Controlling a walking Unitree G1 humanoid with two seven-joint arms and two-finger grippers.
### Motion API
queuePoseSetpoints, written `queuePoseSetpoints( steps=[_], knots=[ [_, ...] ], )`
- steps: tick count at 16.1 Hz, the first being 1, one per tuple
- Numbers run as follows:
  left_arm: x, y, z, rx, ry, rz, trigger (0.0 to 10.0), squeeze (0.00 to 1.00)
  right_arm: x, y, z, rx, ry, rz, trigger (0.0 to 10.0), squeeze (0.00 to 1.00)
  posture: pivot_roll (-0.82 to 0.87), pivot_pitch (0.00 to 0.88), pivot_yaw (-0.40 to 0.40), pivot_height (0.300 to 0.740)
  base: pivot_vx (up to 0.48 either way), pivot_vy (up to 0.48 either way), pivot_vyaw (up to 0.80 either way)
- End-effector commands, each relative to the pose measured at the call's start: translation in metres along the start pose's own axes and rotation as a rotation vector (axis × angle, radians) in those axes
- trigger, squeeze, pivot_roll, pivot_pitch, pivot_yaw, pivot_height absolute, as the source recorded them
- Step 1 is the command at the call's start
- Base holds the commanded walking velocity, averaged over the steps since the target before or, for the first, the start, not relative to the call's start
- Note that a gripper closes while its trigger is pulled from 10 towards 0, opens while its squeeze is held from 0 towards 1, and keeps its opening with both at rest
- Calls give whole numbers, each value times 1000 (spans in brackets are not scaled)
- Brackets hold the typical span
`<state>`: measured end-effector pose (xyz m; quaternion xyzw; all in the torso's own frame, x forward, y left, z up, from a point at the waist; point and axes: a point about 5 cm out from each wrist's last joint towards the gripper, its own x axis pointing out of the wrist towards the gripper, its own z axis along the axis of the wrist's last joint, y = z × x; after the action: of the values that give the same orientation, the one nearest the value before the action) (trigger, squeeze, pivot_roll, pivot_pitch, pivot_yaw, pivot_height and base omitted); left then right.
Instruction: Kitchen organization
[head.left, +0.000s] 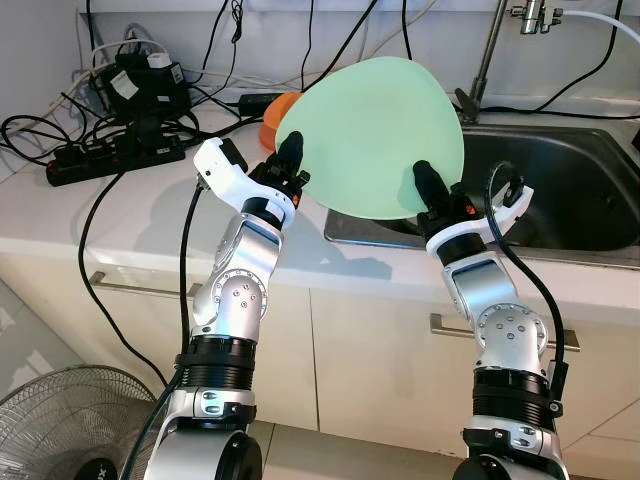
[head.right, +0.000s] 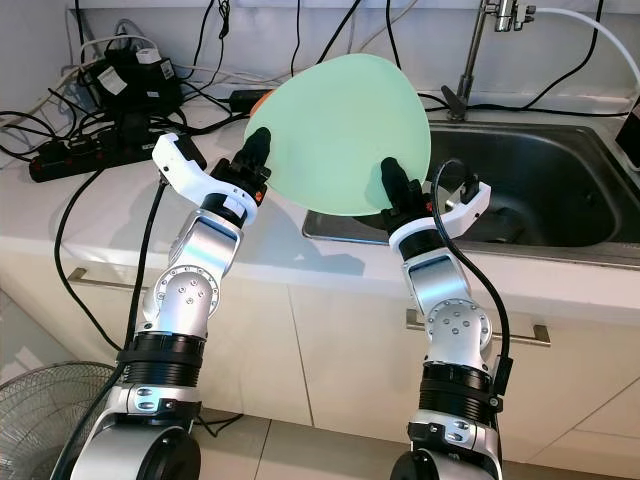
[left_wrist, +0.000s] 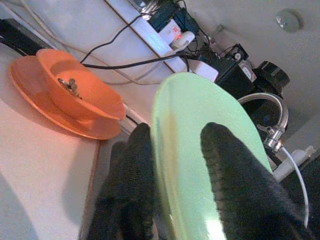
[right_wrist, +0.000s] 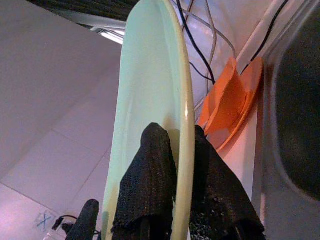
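Pale green plate (head.left: 375, 135) held upright on edge above the white counter (head.left: 140, 215), just over the near left corner of the steel sink (head.left: 560, 190). Gripped by the right gripper only.

Left gripper (head.left: 292, 160) at the plate's left rim, on the side away from the sink: fingers (left_wrist: 227, 175) open around the rim, one black pad on either side, as confirmed in the left wrist view. Nothing else between those fingers.

Right gripper (head.left: 430, 190) at the plate's lower right rim, directly over the sink's front edge: fingers (right_wrist: 145, 185) pinched tight on the rim, one either side, per the right wrist view.

Orange bowl (left_wrist: 82, 92) seated on an orange plate (left_wrist: 35, 95), on the counter behind the green plate and left of the sink; small metallic item inside the bowl, not identifiable. Faucet (head.left: 490, 50) rising behind the sink. Black power strip (head.left: 110, 155) and tangled cables (head.left: 40, 130) on the counter well left of the sink. Floor fan (head.left: 60, 420) below the counter, left of the sink cabinet.
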<state>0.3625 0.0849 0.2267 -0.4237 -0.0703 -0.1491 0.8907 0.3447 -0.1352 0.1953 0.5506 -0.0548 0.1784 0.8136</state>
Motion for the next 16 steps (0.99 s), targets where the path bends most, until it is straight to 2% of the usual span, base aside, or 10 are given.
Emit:
queuePoseSetpoints(
  steps=[1,3,4,5,7,9,13,14,15,16],
  knots=[
    [-1,-22,-19,-63,37,-80,10000,1000,5,9,-2,7,2,25,0,0,21,0,94,740,0,0,0],
    [-3,-19,-21,-66,48,-67,10000,1000,7,8,5,41,-46,9,0,0,20,0,95,740,0,0,0],
    [-3,-18,-21,-66,52,-67,10000,153,7,8,7,47,-57,5,0,0,20,0,95,740,0,0,0],
    [-4,-18,-23,-42,67,-66,10000,0,9,7,15,53,-99,-6,0,0,23,0,95,740,0,0,0],
    [-5,-16,-27,-15,85,-63,10000,0,12,4,33,73,-205,-51,0,0,24,0,94,740,0,0,0],
    [-6,-15,-30,1,99,-57,10000,0,12,1,43,76,-258,-78,0,0,23,0,94,740,0,0,0],
    [-10,-15,-39,126,162,-71,10000,0,10,-6,60,-74,-332,-165,157,0,30,0,91,740,0,0,0],
    [-12,-16,-46,240,205,-92,10000,0,13,-12,66,-252,-331,-229,10000,0,32,0,88,740,0,0,0],
    [-13,-16,-47,258,214,-93,10000,0,13,-13,67,-295,-329,-239,10000,0,32,0,88,740,0,0,0],
    [-15,-16,-48,296,232,-91,10000,0,14,-15,71,-424,-325,-267,10000,0,38,0,87,740,0,0,0]
  ],
)
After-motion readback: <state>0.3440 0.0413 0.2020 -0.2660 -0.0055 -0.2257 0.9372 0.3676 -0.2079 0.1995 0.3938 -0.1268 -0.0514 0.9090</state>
